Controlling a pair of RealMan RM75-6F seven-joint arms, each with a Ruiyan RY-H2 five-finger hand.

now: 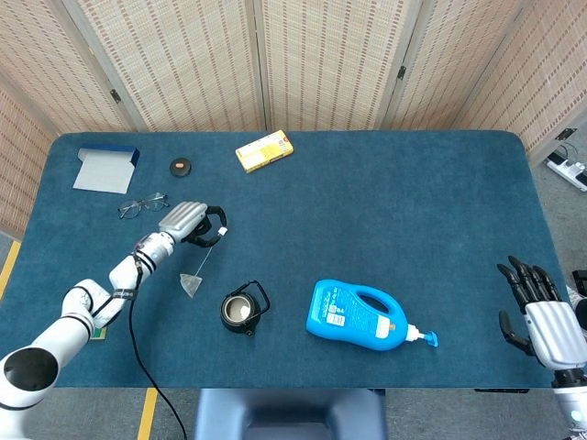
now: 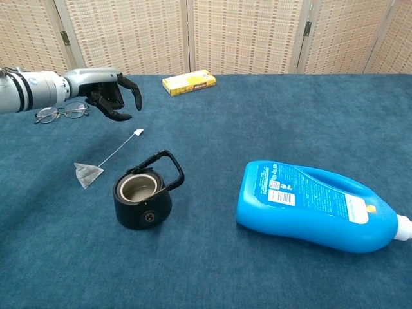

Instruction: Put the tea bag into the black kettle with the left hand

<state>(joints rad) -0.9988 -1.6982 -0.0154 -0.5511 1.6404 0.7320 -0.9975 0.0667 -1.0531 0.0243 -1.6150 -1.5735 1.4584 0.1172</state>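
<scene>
1. A dark blue cloth covers the table [image 1: 367, 183]; woven folding screens [image 1: 321, 64] stand behind it.
2. At the far left lie a notebook [image 1: 105, 170], glasses [image 1: 143, 204] and a small round lid [image 1: 181, 166]; a yellow box [image 1: 264, 150] sits further along the back edge.
3. The left hand [image 1: 194, 225] reaches in from the left on a low, nearly level forearm, fingers apart and curled downward, grasping nothing. In the chest view it [image 2: 112, 93] hangs above the string's tag end without touching it.
4. The tea bag [image 1: 191, 286] lies flat on the cloth just left of the kettle [image 1: 243, 310]. Its string runs diagonally up and to the right, ending in a white tag [image 1: 222, 232] near the fingertips.
5. The kettle stands upright, lid off, handle tilted to the right.
6. A blue detergent bottle [image 1: 359, 315] lies on its side, cap pointing right.
7. The right hand [image 1: 534, 307] is at the table's right edge, fingers spread upward, holding nothing.
</scene>
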